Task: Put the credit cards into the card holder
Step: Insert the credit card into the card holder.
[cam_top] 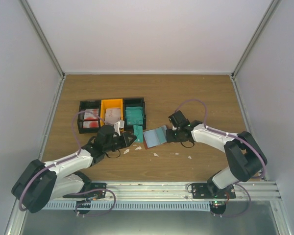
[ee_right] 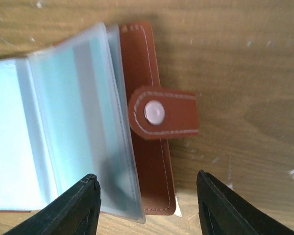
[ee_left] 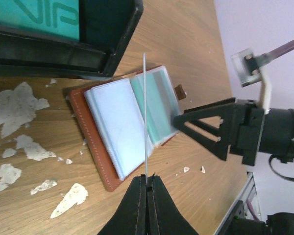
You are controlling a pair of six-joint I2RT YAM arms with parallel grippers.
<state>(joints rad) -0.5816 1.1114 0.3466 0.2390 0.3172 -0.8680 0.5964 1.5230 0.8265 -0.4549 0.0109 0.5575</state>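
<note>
Left wrist view shows the left gripper (ee_left: 147,185) pinching a card (ee_left: 145,117) edge-on over the open card holder (ee_left: 90,134) at mid-frame; better to tilt it flat and slide it into a clear pocket (ee_left: 115,127) while the spread right gripper (ee_right: 147,181) steadies the holder.

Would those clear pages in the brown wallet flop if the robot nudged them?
Probably floppy: the clear pages look thin and lie fanned apart over the card holder. They look glossy, so likely slippery. The small holder may slide.
</note>
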